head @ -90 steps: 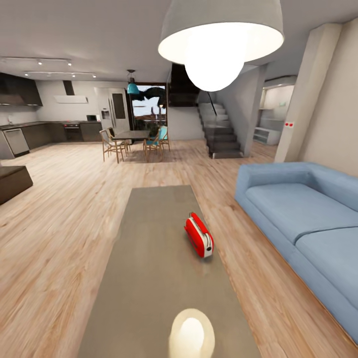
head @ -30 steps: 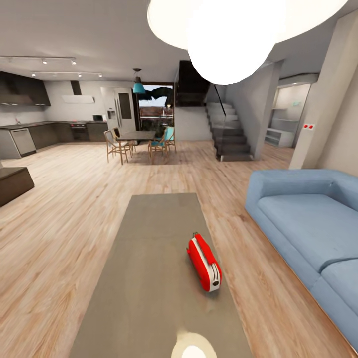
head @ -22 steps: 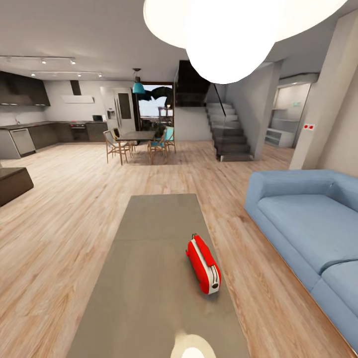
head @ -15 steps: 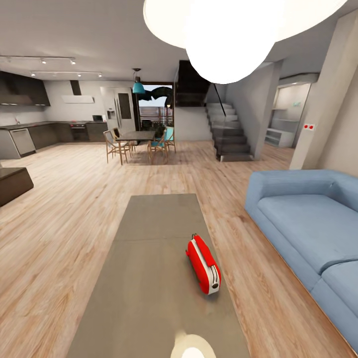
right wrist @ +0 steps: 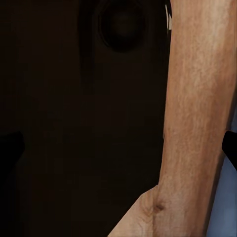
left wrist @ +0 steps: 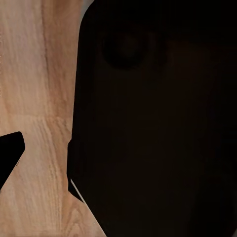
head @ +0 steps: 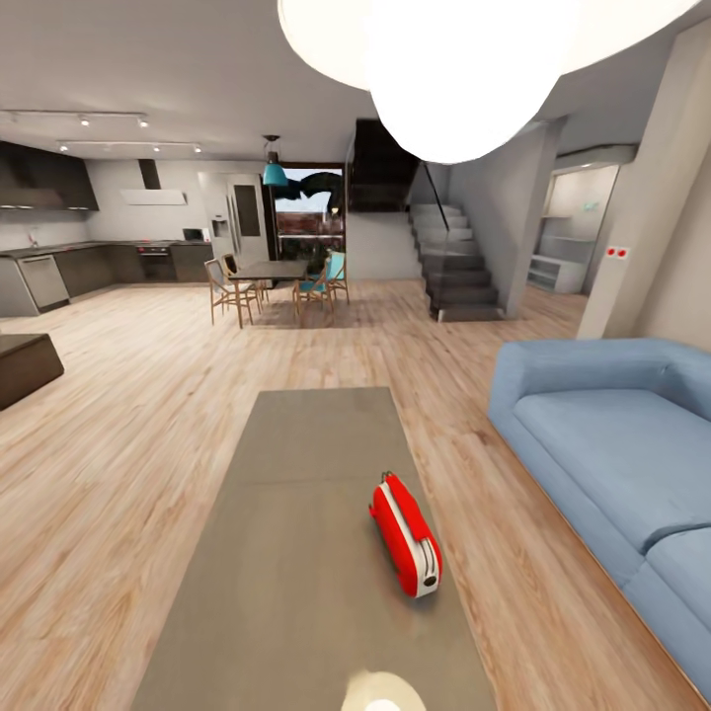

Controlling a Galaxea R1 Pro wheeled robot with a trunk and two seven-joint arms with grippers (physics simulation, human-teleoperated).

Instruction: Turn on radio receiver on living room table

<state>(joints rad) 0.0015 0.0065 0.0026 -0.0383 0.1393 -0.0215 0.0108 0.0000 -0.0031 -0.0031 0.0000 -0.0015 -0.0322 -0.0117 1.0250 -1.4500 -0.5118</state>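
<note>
The red radio receiver (head: pixel 405 534), with a white band and a thin wire handle, lies on the right half of the long grey table (head: pixel 281 573), mostly on the near side of the seam across the top. It sits in the living room between the wood floor and the light blue sofa (head: pixel 612 444). In the left wrist view my left gripper (left wrist: pixel 118 158) hangs over the floor planks, one black fingertip (left wrist: pixel 10 153) at the frame's edge. The right gripper (right wrist: pixel 118 148) shows a dark fingertip (right wrist: pixel 231 148) at the far edge, jaws wide apart. Both are empty.
The white dome pendant lamp (head: pixel 464 69) hangs close overhead, and its glare reflects on the table's near end. A dark low block (head: pixel 20 365) stands at the left. Further back are the dining table with chairs (head: pixel 269 281), the kitchen and the stairs (head: pixel 454 272). Open floor flanks the table.
The whole head view has shifted slightly as the camera came closer: the radio and table sit a little lower and nearer in the picture. Nothing on the table has moved.
</note>
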